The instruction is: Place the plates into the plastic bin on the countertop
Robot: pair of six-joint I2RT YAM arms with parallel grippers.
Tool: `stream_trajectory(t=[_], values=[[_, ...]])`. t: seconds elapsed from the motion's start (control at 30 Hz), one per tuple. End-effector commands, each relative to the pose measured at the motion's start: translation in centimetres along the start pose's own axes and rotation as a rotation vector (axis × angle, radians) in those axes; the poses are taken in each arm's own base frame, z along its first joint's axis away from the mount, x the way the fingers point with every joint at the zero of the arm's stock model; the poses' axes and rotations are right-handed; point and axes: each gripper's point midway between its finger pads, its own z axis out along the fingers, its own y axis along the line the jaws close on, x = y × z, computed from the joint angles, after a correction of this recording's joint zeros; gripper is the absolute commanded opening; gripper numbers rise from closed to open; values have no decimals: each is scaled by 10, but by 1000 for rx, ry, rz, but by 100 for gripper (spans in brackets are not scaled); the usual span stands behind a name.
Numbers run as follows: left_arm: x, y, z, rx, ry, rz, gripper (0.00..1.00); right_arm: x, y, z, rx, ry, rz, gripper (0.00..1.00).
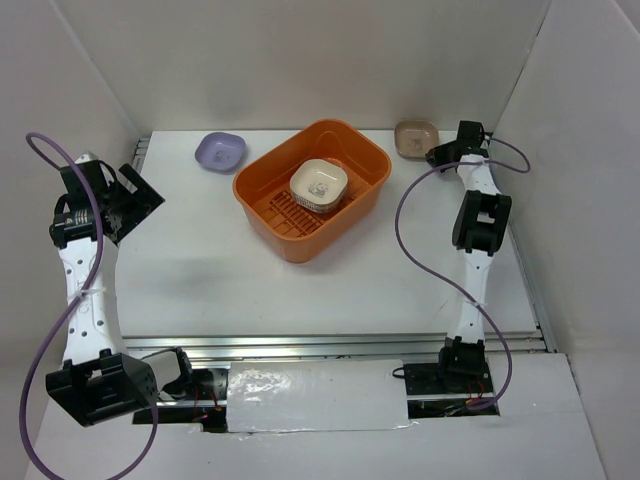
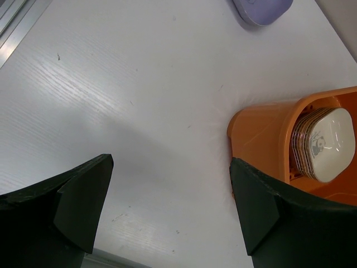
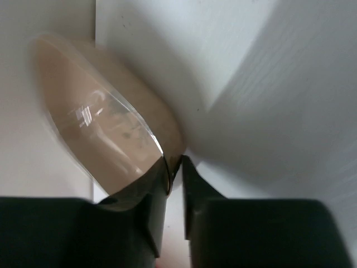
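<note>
We find no readable text, label, brand or number anywhere. Only a small dark mark (image 2: 319, 146) sits at the centre of the cream plate (image 2: 334, 131), right of frame, too small to decipher.

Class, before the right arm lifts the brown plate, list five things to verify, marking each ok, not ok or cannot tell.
1. Right jaws closed on the rim of the brown plate: ok.
2. Grip firm enough for a lift: cannot tell; only the rim's edge is pinched.
3. Room in the orange bin on top of the plate stack: ok.
4. Left jaws open, well clear of the route to the bin: ok.
5. All plates binned: not ok; the purple plate lies on the countertop.
</note>
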Motion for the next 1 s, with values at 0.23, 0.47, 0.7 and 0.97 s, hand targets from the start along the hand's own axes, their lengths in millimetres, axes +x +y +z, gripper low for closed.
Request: stream_trajectory(t=[0.23, 0.47, 0.7, 0.97], values=[[-12, 5, -7, -27, -48, 29, 99, -7, 32, -43, -36, -68, -17, 0], [-19, -1, 2, -15, -37, 9, 99, -29, 90, -144, -129, -211, -54, 0], [-31, -8, 8, -4, -71, -11, 99, -15, 166, -246, -261, -228, -248, 0], [-39, -7, 31, -40, -33, -3, 99, 145, 208, -279, -394, 114, -631, 0]])
